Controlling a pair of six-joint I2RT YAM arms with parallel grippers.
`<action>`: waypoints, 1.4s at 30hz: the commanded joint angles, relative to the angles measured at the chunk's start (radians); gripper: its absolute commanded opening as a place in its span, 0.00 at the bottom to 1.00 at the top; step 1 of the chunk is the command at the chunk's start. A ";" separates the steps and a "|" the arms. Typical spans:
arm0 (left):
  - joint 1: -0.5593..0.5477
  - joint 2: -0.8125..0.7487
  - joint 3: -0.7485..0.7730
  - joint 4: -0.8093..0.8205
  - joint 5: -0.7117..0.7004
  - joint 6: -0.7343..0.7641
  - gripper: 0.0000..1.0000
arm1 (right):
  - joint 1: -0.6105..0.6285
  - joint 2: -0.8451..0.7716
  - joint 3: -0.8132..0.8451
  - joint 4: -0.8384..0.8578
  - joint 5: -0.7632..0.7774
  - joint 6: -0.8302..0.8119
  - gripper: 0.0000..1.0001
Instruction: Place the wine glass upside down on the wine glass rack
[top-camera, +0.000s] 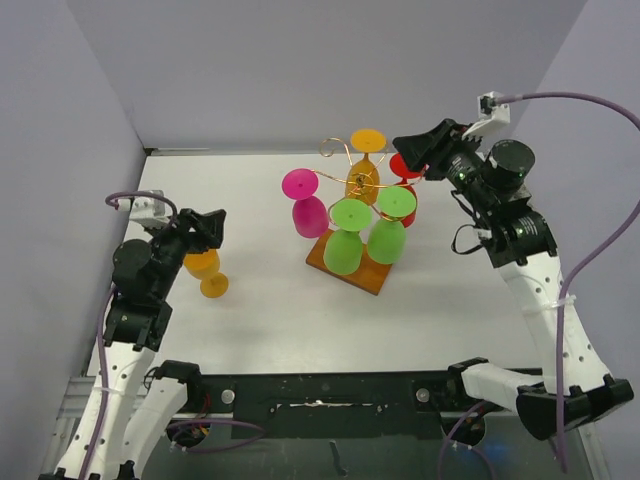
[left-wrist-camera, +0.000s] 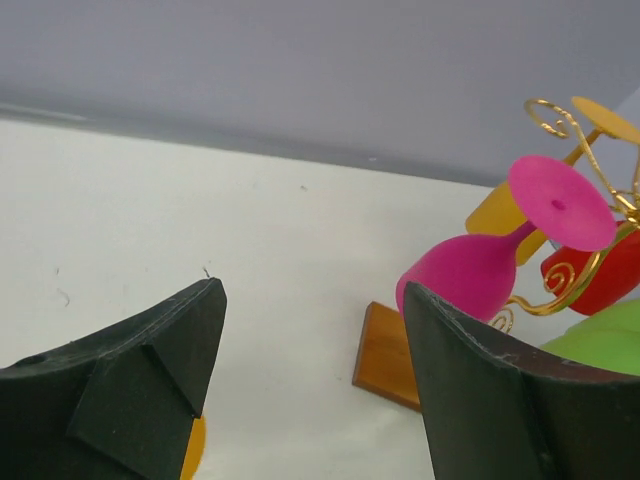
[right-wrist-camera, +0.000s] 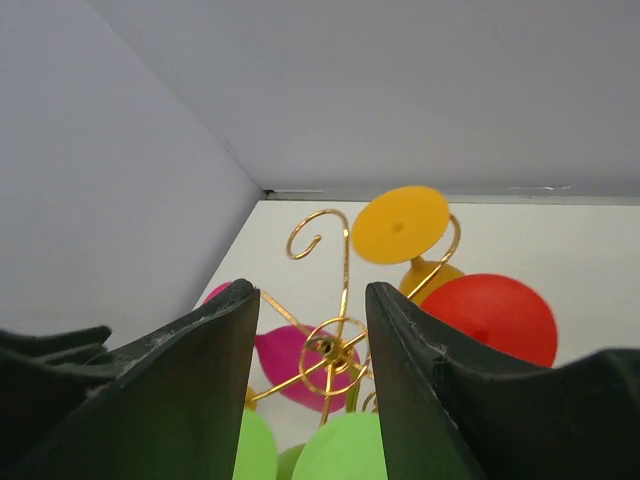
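The wine glass rack (top-camera: 350, 180), gold wire on a brown wooden base (top-camera: 372, 277), stands mid-table. Upside down on it hang a pink glass (top-camera: 308, 212), two green ones (top-camera: 345, 248), an orange one (top-camera: 366, 148) and a red one (top-camera: 405, 168). My right gripper (top-camera: 410, 158) is open just right of the red glass; in the right wrist view my right gripper (right-wrist-camera: 310, 290) holds nothing, with the gold wire (right-wrist-camera: 335, 350) beyond it. An orange wine glass (top-camera: 205, 272) rests on the table under my open left gripper (top-camera: 212, 232), whose fingers (left-wrist-camera: 150, 370) are empty.
Grey walls close in the white table (top-camera: 260, 330) at the back and both sides. In the left wrist view the pink glass (left-wrist-camera: 470, 275) and the rack's wooden base (left-wrist-camera: 385, 355) lie ahead to the right. The black arm mount (top-camera: 320, 390) runs along the near edge.
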 joint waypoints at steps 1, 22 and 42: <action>0.005 0.064 0.125 -0.304 -0.076 -0.091 0.71 | 0.109 -0.100 -0.081 0.035 0.082 -0.114 0.48; 0.005 0.421 0.235 -0.578 -0.191 -0.094 0.35 | 0.358 -0.192 -0.261 0.211 0.094 -0.202 0.43; 0.005 0.435 0.257 -0.570 -0.207 -0.033 0.00 | 0.463 -0.149 -0.229 0.213 0.193 -0.212 0.40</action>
